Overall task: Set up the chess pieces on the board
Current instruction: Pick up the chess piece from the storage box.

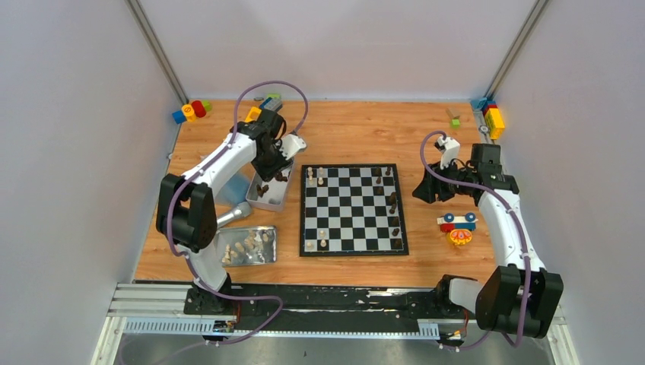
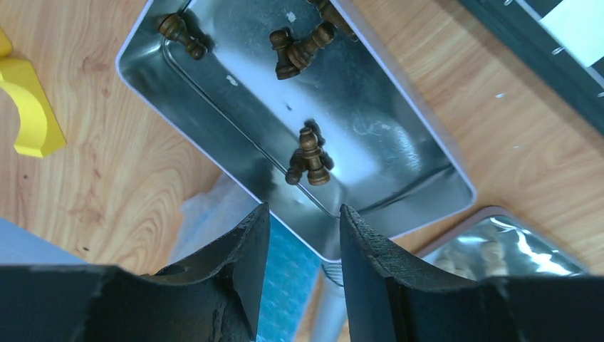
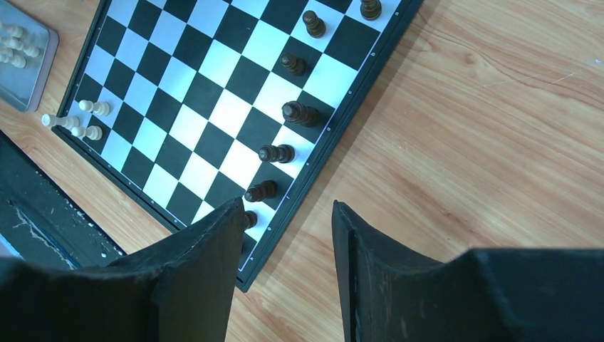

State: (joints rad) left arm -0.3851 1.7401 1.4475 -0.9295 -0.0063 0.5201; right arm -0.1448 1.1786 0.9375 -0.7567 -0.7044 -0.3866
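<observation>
**Both end effectors hanging open-jawed beside a partly set board**

The board (image 1: 354, 209) is lying at the middle of the desk (image 1: 426, 129), its edges running square to the desk's. Bare wood is showing all around it. There is a broad band toward 12 o'clock and a narrower strip at 3 o'clock, reaching as far as the toy car (image 1: 457, 221) sitting at 4 o'clock. The board's middle files are standing open.

The right end effector (image 3: 288, 206) is hovering just off the board's 3 o'clock edge, over bare wood, jaws released with nothing between them. Along that edge at least seven dark chess pieces (image 3: 300, 112) are standing, one half hidden behind a finger. Three pale chess pieces (image 3: 91, 107) are sitting at the 7 o'clock corner. A few more at the 11 o'clock corner are too small to count.

Two metal trays are lying off the board's 9 o'clock side. The far tray (image 2: 214, 92), at 10 o'clock, is holding loose dark pieces (image 2: 308, 157): four lying apart or crossed, plus a tight clump I cannot count. The left end effector (image 2: 304, 210) is hanging over this tray's rim on the side away from the board, jaws released and gripping nothing. The near tray (image 2: 541, 239), at 8 o'clock, is holding more pale chess pieces, heaped beyond counting. One yellow block (image 2: 25, 107) is lying on the wood just beside the far tray.
</observation>
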